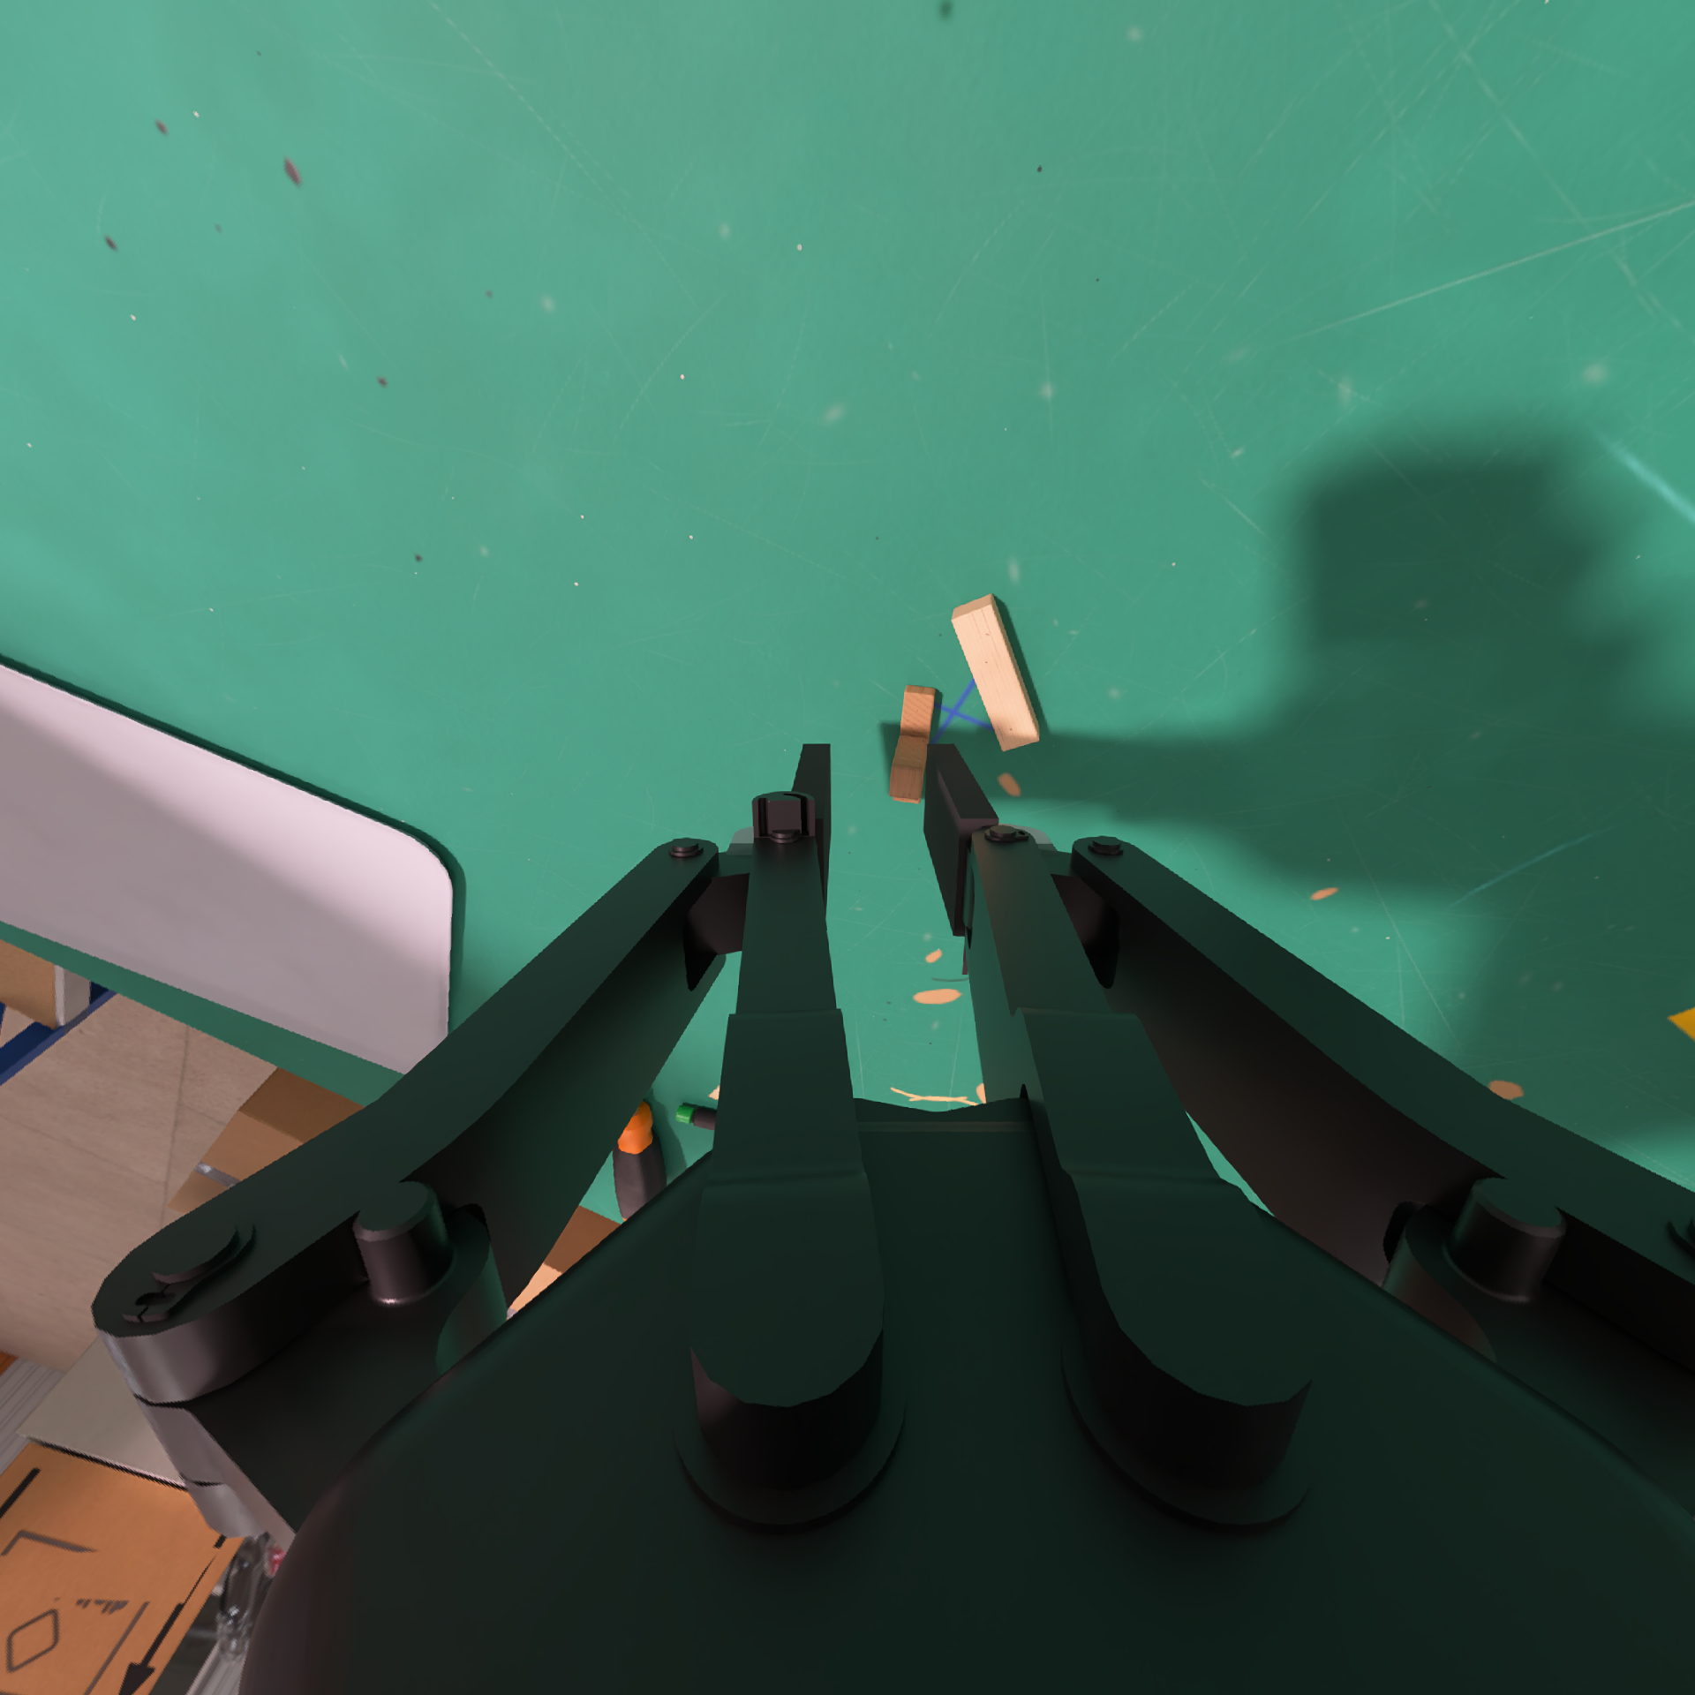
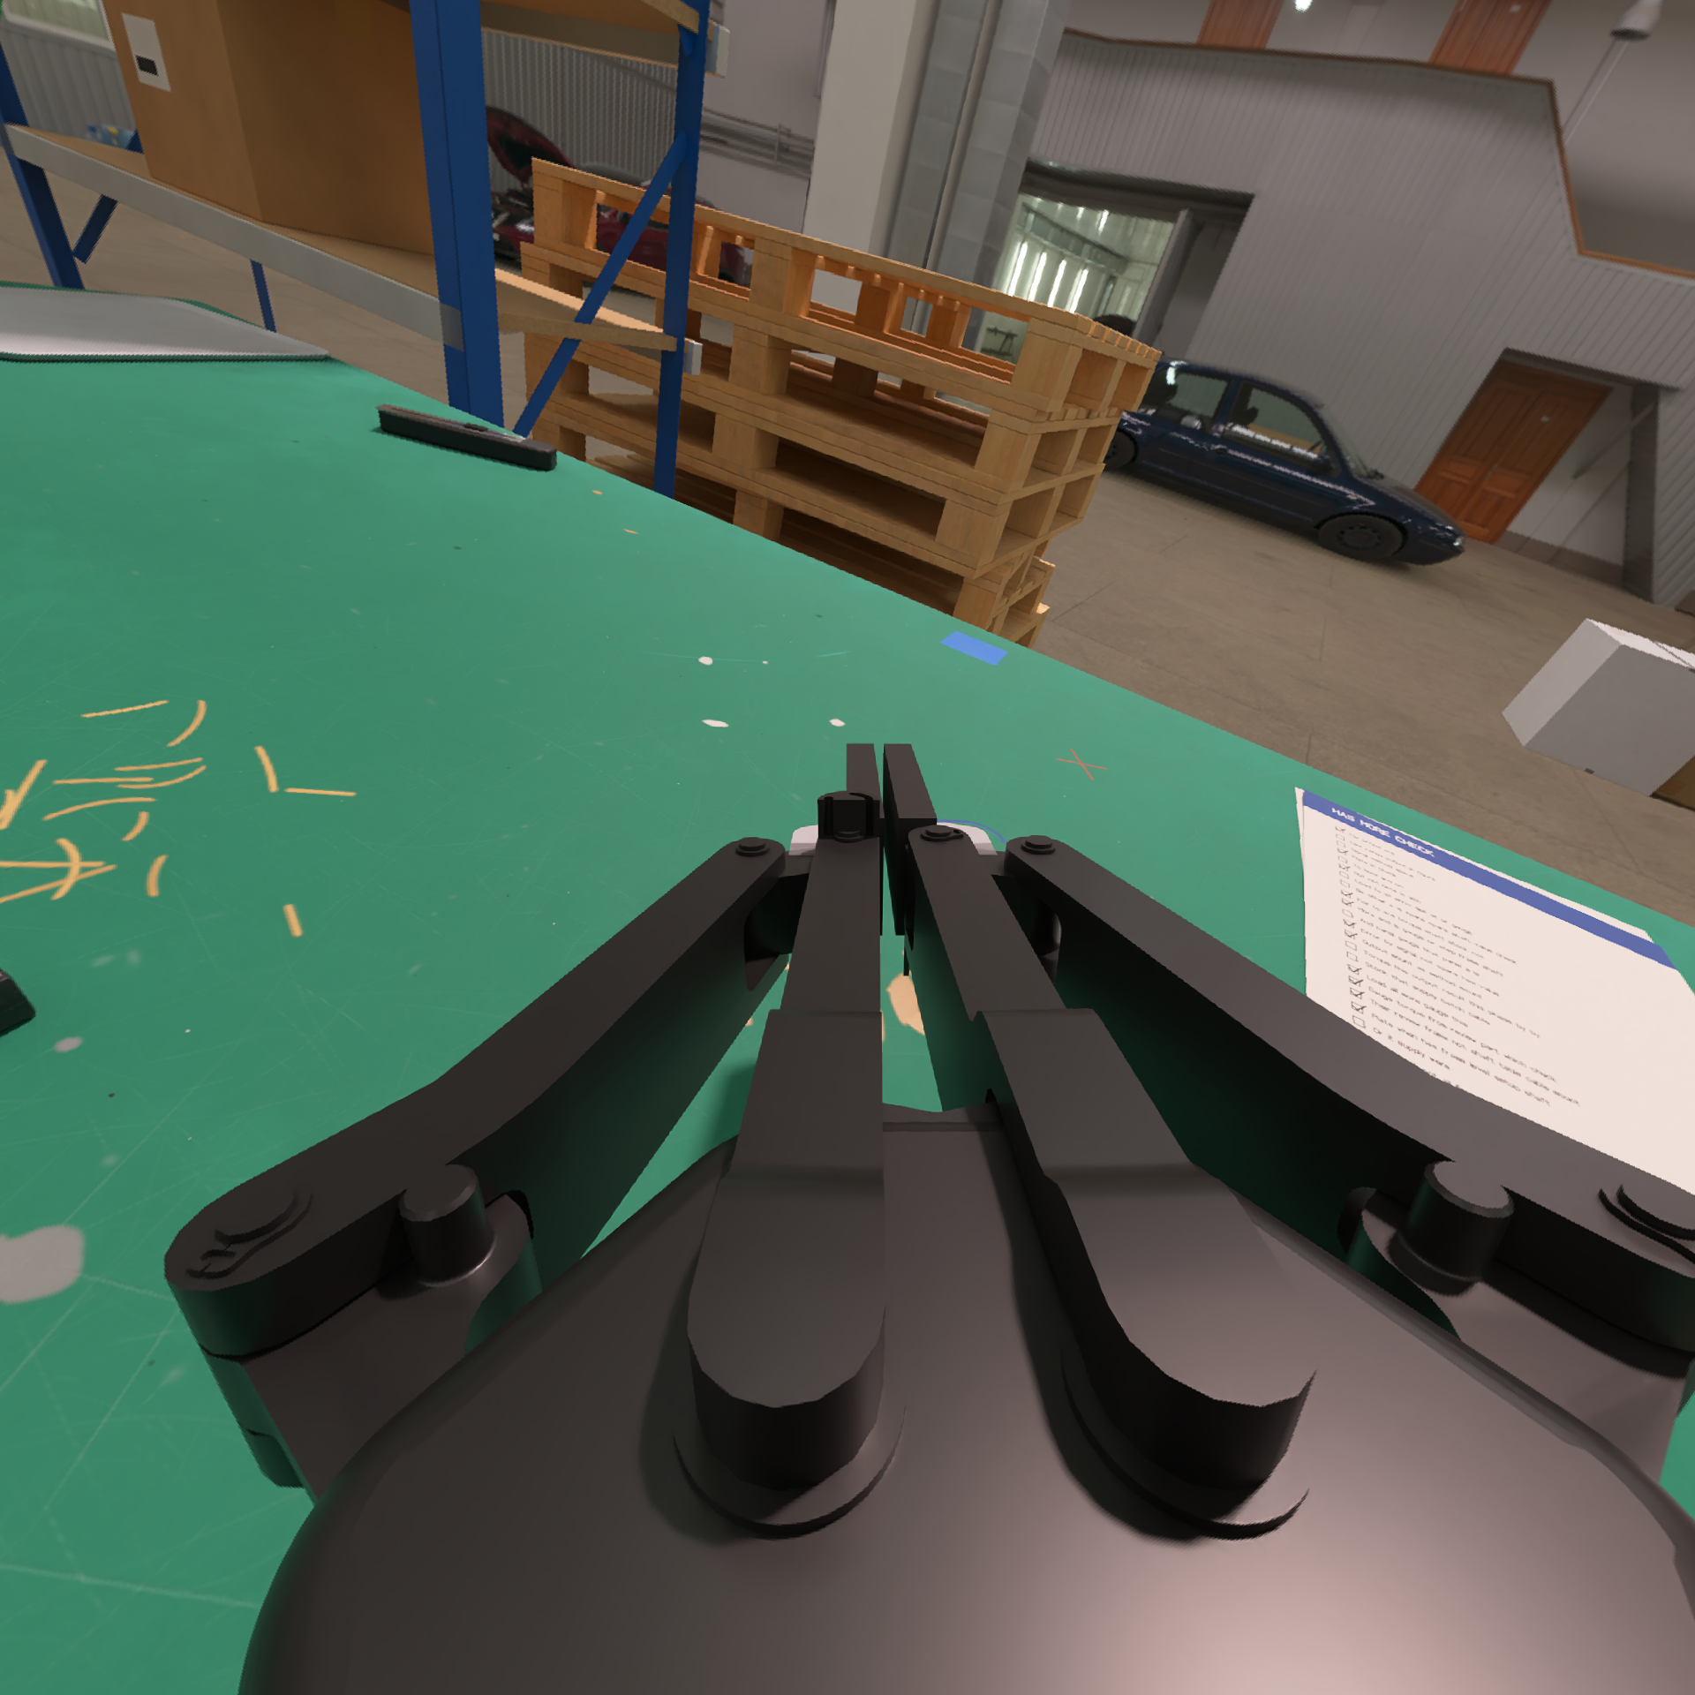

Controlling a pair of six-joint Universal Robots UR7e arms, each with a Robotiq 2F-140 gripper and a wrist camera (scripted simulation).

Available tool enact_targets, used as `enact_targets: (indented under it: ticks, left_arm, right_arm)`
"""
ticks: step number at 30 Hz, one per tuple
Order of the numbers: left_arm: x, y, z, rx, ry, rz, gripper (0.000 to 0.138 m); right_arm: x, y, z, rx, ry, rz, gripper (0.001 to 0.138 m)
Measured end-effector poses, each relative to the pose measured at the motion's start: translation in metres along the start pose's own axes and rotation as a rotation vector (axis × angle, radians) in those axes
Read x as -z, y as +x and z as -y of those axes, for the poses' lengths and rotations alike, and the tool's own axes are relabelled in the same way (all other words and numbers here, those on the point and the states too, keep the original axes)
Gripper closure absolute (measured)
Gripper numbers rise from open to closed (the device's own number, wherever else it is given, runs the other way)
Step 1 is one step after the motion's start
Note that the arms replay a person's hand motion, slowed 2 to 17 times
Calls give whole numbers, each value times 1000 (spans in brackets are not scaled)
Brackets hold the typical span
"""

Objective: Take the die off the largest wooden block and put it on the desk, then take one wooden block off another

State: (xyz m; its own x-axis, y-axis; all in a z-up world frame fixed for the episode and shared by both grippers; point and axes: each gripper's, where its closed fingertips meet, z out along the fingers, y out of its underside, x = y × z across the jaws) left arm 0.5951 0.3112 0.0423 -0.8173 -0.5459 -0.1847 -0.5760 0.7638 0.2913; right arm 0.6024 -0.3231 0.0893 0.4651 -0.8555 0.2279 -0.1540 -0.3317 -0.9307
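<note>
In the left wrist view I look down on the green desk (image 1: pixel 642 367). A small wooden block (image 1: pixel 914 743) lies just beyond my left gripper (image 1: pixel 880 766), close to its right fingertip. A longer, paler wooden block (image 1: pixel 995 671) lies apart from it, a little farther right, with a blue cross mark between them. The left jaws stand apart with nothing between them. My right gripper (image 2: pixel 879 770) is shut and empty, low over the desk (image 2: pixel 459 642). No die shows in either view.
A white rounded board (image 1: pixel 229 871) lies at the desk's left edge. A printed sheet (image 2: pixel 1467 963) lies right of the right gripper. A black bar (image 2: pixel 468 436) sits near the far edge, with wooden pallets (image 2: pixel 825 413) beyond it. An orange-tipped tool (image 1: pixel 637 1160) lies under the left gripper.
</note>
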Motion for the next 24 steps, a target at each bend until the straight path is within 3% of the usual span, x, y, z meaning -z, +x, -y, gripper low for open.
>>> enact_targets:
  ticks: [24]
  left_arm:
    - [-12,4,-7,-76,-66,-46,109]
  right_arm:
    - [-3,-3,-3,14,-1,14,136]
